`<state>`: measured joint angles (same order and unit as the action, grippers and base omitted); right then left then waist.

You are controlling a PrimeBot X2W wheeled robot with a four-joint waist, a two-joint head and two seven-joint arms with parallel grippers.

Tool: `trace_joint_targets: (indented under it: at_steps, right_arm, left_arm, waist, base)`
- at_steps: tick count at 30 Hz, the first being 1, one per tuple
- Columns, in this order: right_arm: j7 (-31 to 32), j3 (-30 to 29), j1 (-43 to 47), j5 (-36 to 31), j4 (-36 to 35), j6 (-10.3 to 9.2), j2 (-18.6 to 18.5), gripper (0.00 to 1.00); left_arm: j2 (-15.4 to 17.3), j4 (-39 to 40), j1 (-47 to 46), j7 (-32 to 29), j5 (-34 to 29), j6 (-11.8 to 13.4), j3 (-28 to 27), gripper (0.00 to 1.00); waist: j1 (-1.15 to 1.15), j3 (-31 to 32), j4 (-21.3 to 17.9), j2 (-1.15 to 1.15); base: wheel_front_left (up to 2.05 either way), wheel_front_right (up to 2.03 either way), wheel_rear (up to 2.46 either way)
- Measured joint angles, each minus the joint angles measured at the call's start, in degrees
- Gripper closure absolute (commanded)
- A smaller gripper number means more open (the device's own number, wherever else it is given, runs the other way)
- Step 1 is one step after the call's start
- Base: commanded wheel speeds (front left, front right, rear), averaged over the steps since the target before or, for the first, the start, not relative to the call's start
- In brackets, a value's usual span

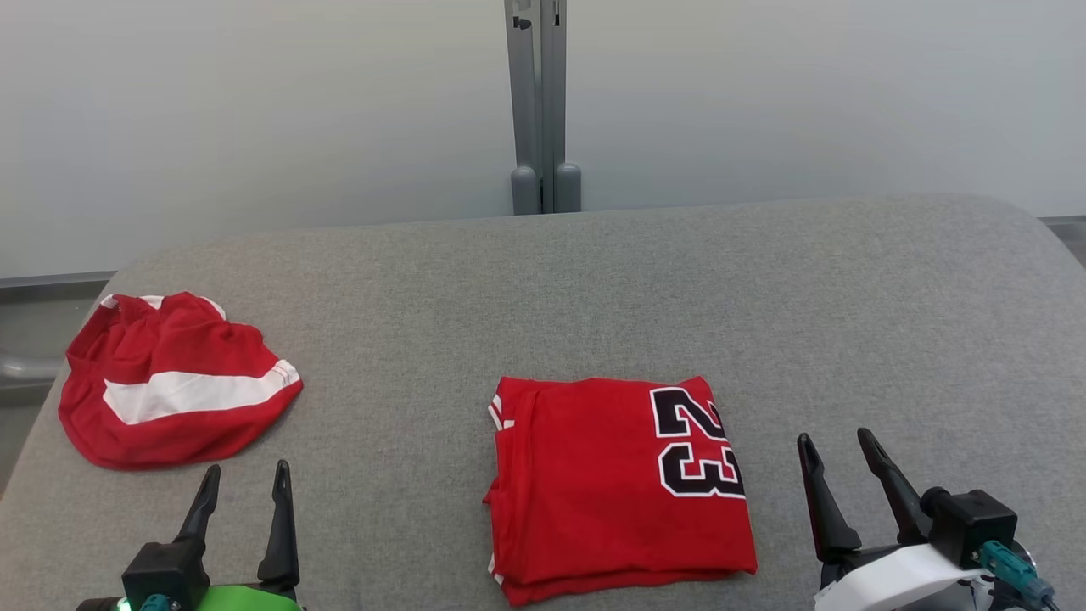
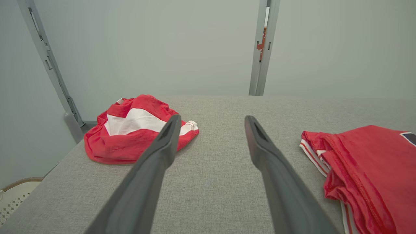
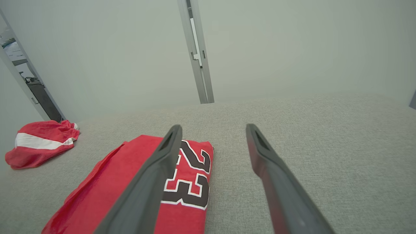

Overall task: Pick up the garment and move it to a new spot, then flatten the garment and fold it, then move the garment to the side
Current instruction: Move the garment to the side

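The folded red shirt point(image 1: 619, 488) with a 23 lies on the grey surface point(image 1: 526, 288) at the bottom middle of the head view. The left gripper point(image 1: 247, 465), bottom left, and the right gripper point(image 1: 833, 434), bottom right, both have their fingers apart and hold nothing. A bunched red and white cloth point(image 1: 170, 382) sits far left.

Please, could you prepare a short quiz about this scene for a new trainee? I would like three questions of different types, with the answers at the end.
1. True or false: the crumpled red-and-white garment lies on the robot's left side of the grey surface.
2. Which number shows on the folded red jersey? A) 32 B) 23 C) 45
3. Fill in: the jaws of the left gripper and the right gripper are both ____, holding nothing.
Key: 1 true; 2 B; 3 open.
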<state>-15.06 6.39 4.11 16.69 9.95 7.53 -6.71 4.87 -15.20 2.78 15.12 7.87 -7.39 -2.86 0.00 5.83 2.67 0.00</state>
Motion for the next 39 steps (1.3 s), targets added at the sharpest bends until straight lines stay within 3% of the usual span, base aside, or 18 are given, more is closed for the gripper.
trace_joint_targets:
  at_steps: [12, 19, 27, 39]
  right_arm:
    - [0.0, 0.6, -0.4, 0.0, 1.1, 0.0, 0.5, 0.0]
    - [0.0, 4.5, -7.1, -0.9, 4.6, 0.0, 0.0, 0.0]
    - [2.0, 6.8, -16.5, -2.3, 16.0, 0.0, 0.3, 0.0]
    - [1.4, 5.6, -21.0, -1.8, 36.3, 0.0, 1.0, 0.0]
  left_arm:
    - [0.2, -0.2, 0.0, 0.0, 0.0, 0.0, -0.1, 0.0]
    - [0.3, -0.3, -0.1, 0.0, 0.0, 0.0, 0.4, 0.0]
    - [0.6, -0.4, -0.6, 0.0, 0.2, 0.0, 1.5, 0.0]
    - [1.1, -0.9, -1.2, 0.0, 1.2, 0.0, 2.1, 0.0]
  waist:
    - [0.0, -0.1, 0.2, 0.0]
    - [0.0, -0.4, 0.6, 0.0]
    - [0.0, -1.3, 2.3, 0.0]
    - [0.0, -3.7, 5.3, 0.0]
  base:
    - [0.0, 0.0, 0.0]
    - [0.0, 0.0, 0.0]
    - [0.0, 0.0, 0.0]
    - [0.0, 0.0, 0.0]
